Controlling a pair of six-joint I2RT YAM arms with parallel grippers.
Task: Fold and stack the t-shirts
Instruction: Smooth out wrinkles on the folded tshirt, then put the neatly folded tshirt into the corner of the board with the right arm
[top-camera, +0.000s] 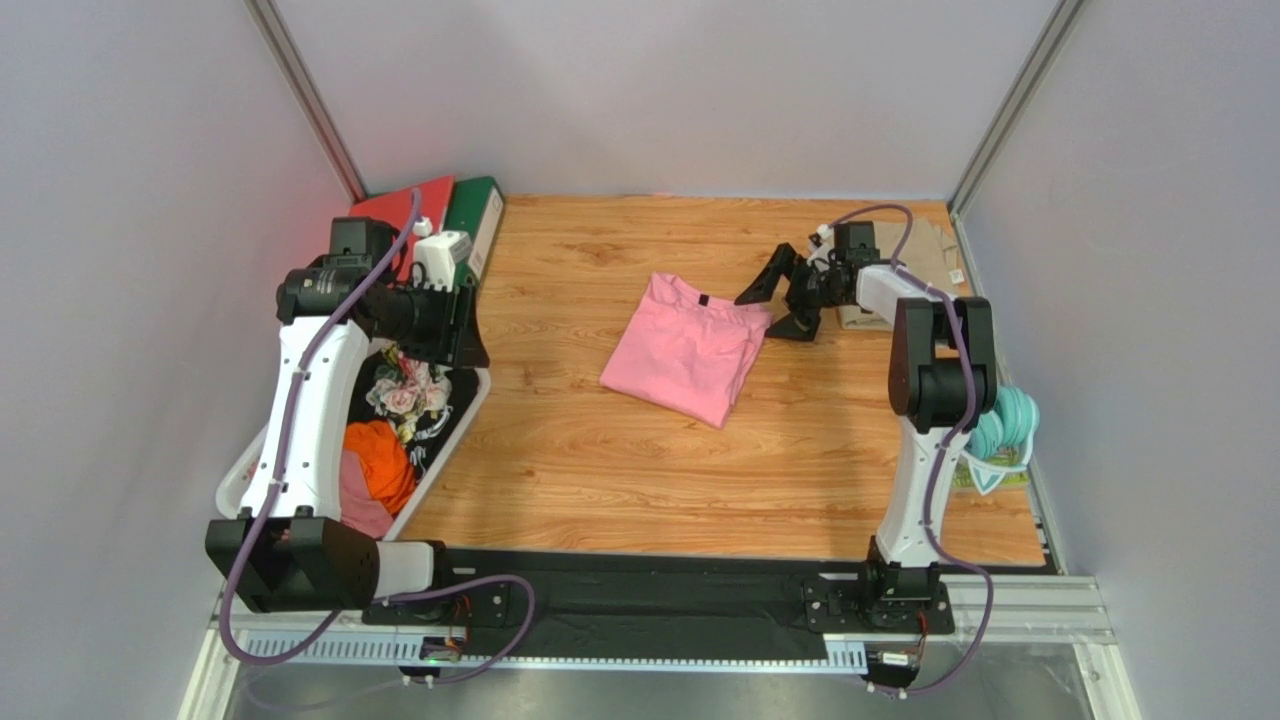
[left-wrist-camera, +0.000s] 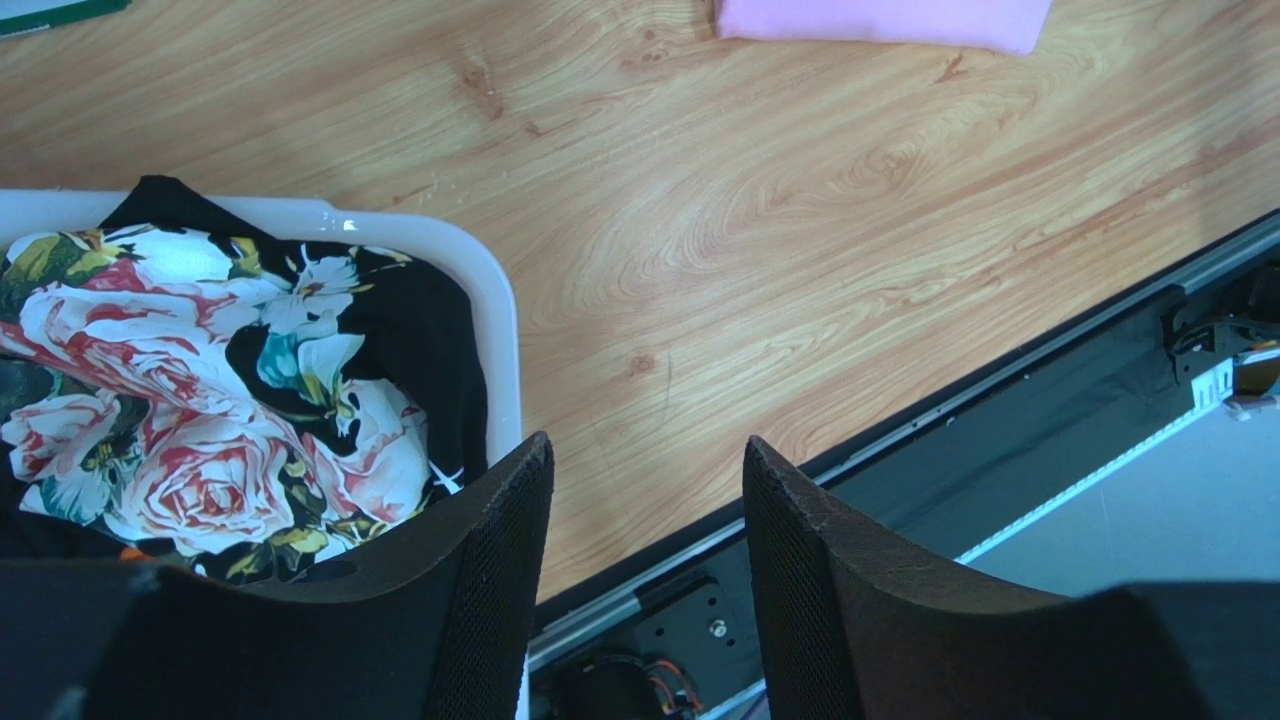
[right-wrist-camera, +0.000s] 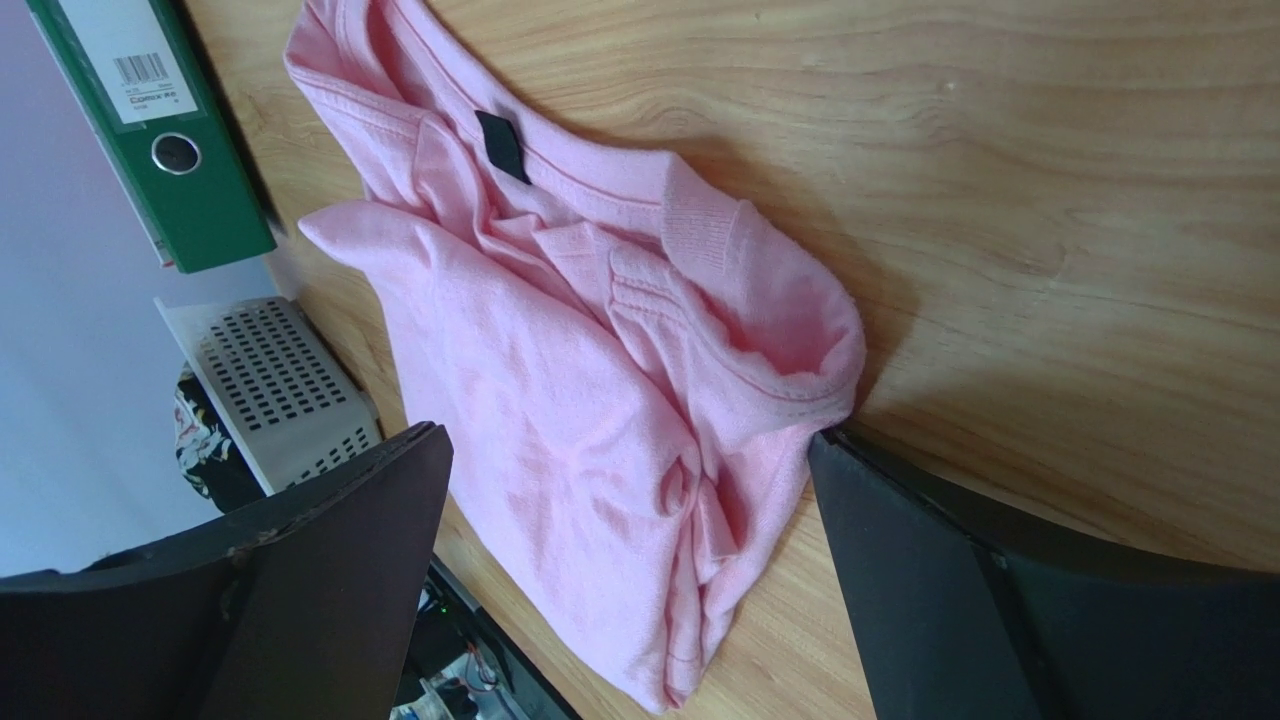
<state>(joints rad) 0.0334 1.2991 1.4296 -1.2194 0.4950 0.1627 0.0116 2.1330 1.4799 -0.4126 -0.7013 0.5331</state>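
The right end effector is seen released, its two black fingers spread wide and nothing grasped between them. It is held low at the right-hand edge of the light pink cotton t-shirt, so that the wrist view looks between the fingers onto the rumpled cloth. One finger is seen just beside a bunched sleeve, though contact cannot be told. The shirt is laid roughly folded on the wood-grain desk, around the middle and toward the far side, with its small dark neck label turned up at the collar. A green lever-arch binder is stood at the far left corner, next to a red one. A beige item is partly hidden behind the right arm, and it cannot be told whether it is cloth. The left end effector is also seen released, with a clear gap between its fingers and nothing in it. It is held above the rim of a white plastic basket at the desk's left edge. In that basket a black garment printed with roses is piled on top, with an orange cloth below it.
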